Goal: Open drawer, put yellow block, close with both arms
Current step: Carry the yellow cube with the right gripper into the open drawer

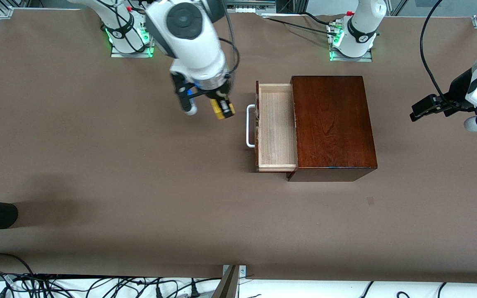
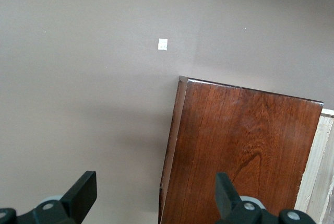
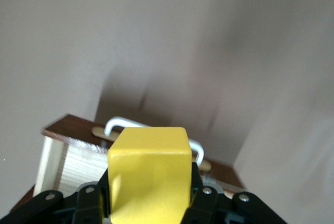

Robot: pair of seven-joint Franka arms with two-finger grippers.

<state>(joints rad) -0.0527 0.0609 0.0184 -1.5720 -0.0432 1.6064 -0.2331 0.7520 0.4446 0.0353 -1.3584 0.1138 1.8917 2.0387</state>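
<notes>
Front view: no readable writing. One drawer (image 1: pixel 275 126) stands pulled out of one dark box (image 1: pixel 333 124) on the bench (image 1: pixel 97 165). The right gripper (image 1: pixel 222 108), over bare bench near the handle (image 1: pixel 250 126), clamps the one yellow block (image 1: pixel 223 110); the left gripper (image 1: pixel 427 106) waits over its bench end.

Left wrist view: left gripper (image 2: pixel 156 195) fingers apart beside the box (image 2: pixel 240 151).

Right wrist view: block (image 3: pixel 148 174) pinched, drawer (image 3: pixel 73 161) below.

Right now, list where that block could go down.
The open drawer tray is bare inside, bordered by its handle and the box. Bare table lies under the right gripper holding the block. The left gripper waits off the box's end.
</notes>
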